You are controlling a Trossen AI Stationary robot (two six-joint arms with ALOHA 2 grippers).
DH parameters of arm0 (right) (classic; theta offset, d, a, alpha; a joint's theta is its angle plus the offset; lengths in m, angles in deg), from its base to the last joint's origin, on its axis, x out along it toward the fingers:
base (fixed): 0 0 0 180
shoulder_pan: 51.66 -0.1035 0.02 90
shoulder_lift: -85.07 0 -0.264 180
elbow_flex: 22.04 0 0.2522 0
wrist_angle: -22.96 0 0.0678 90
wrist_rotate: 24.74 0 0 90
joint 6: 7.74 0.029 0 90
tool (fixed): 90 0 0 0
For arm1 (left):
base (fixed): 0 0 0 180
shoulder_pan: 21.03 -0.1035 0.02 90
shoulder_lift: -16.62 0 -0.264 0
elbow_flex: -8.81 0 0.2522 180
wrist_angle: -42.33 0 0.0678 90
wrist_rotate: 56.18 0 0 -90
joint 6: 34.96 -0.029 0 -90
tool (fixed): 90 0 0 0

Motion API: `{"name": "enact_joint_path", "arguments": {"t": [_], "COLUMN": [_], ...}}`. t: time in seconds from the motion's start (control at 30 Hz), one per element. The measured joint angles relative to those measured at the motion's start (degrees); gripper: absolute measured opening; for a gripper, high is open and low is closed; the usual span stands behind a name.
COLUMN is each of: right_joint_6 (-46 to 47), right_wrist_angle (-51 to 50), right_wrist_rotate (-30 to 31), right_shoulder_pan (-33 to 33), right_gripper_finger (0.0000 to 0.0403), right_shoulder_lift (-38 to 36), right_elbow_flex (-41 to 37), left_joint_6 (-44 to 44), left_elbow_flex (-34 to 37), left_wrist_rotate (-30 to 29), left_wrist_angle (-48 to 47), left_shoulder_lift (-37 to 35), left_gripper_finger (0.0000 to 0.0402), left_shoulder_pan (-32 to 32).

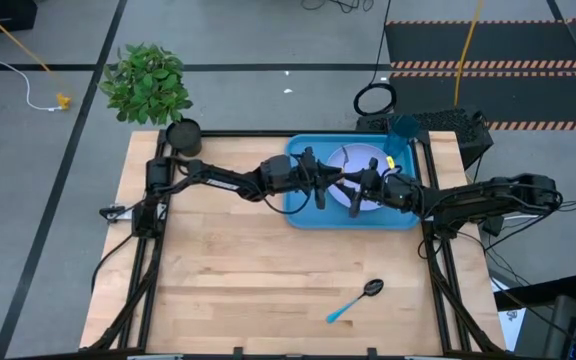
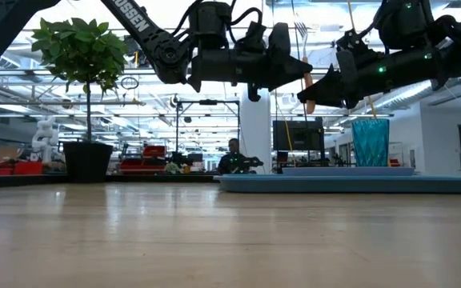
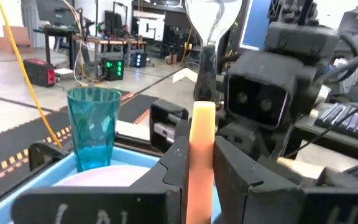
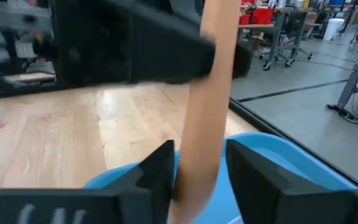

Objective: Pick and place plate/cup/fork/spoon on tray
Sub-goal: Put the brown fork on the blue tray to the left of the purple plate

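Both arms meet high above the tray [image 2: 350, 183], the fork's [image 2: 308, 90] orange handle between their grippers.

My pincers [image 1: 346, 187] dark black. Fork [image 3: 202, 155] handle orange. Tray [image 1: 304, 216] bright blue, upper centre of frame; plate [image 1: 353, 160] pale lavender; cup [image 3: 94, 127] translucent teal, faceted. Spoon [image 1: 354, 300] light blue handle, dark bowl, lower right. Table [image 1: 248, 270] pale wood grain.
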Motion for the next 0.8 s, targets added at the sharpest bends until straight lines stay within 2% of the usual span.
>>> {"name": "enact_joint_path", "arguments": {"t": [0.17, 0.3, 0.37, 0.47, 0.67, 0.8], "right_joint_6": [-2.5, -2.8, -3.0, -3.2, 0.2, 0.0], "right_wrist_angle": [0.2, -0.6, -1.4, -1.7, -7.1, -10.4], "right_wrist_rotate": [-0.4, -5.2, -5.7, -5.9, -14.6, -13.0], "right_shoulder_pan": [0.6, 1.5, 2.5, 4.5, 8.0, 8.0], "right_gripper_finger": [0.0194, 0.0232, 0.0245, 0.0256, 0.026, 0.026], "right_shoulder_lift": [-0.9, -2.9, -4.6, -7.6, -13.2, -15.9], "right_elbow_flex": [0.0, 0.0, 0.0, 0.0, 0.0, 0.0], "left_joint_6": [0.0, -1.0, -1.5, -1.9, -1.8, 1.1], "left_elbow_flex": [0.0, 0.0, 0.0, 0.0, 0.0, 0.0], "left_wrist_rotate": [-2.6, -5.5, -7.0, -7.9, -12.1, -15.9], "left_wrist_angle": [0.6, 0.1, 0.5, -1.5, -4.0, -10.1], "left_shoulder_lift": [-1.6, -2.3, -2.6, -3.4, -3.4, -3.5], "left_gripper_finger": [0.0052, 0.0052, 0.0052, 0.0052, 0.0052, 0.0052], "left_shoulder_pan": [1.2, 1.8, 1.6, 1.0, -0.1, -0.5]}}
